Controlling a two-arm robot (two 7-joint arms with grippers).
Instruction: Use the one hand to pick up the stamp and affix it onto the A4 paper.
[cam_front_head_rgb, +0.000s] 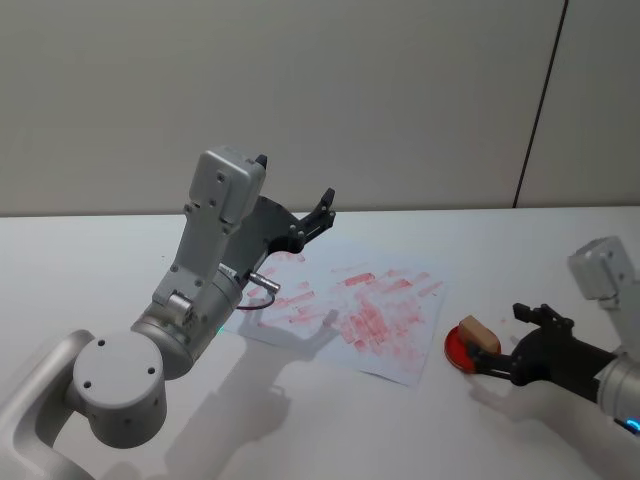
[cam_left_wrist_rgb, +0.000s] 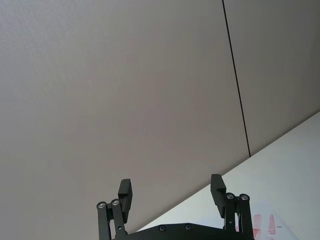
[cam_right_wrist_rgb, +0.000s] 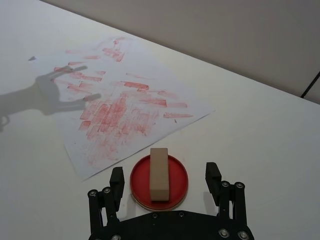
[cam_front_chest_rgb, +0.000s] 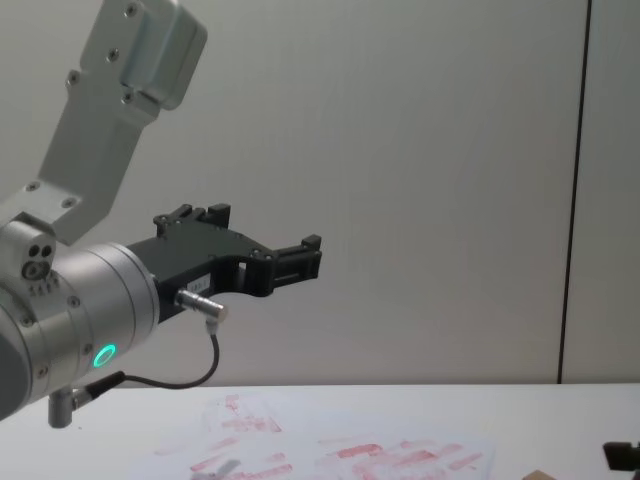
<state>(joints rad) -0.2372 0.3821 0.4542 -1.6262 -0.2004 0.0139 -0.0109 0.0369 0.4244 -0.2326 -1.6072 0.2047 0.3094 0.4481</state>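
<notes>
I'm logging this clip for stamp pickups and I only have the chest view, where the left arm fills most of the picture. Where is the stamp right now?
Observer: The stamp is a tan block standing on a round red ink pad, which sits on the table beside the near right corner of the A4 paper.
Operator: Has the right gripper got it?
Observer: No. The right gripper is open, with one finger on each side of the pad and both clear of the stamp.
Operator: Is the left one holding anything?
Observer: No. The left gripper is open and empty, raised well above the table.
</notes>
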